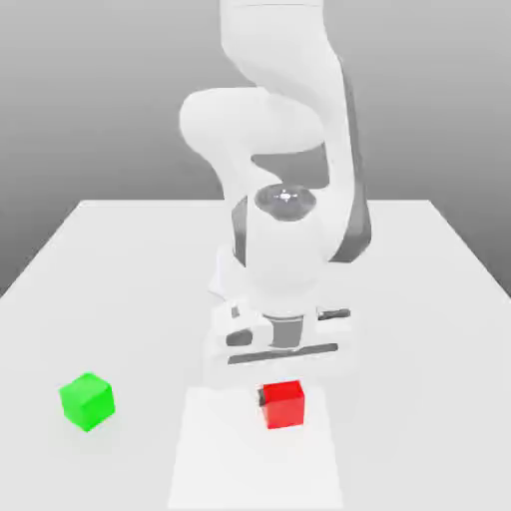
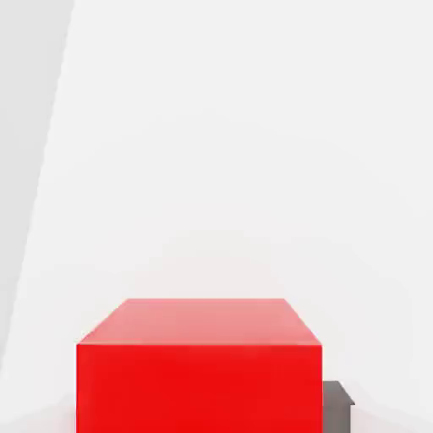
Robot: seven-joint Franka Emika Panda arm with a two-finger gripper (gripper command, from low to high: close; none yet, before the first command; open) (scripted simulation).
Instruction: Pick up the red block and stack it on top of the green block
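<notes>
Exterior view is showing the gripper (image 1: 280, 394) pinching the red block (image 1: 284, 405) on the table (image 1: 419, 299), while lifting and stacking on the green block (image 1: 87, 401), well apart from it, are remaining.

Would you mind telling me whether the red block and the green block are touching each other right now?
Apart. The exterior view shows the red block below the arm and the green block well off toward that view's left, with bare white table between them.
</notes>
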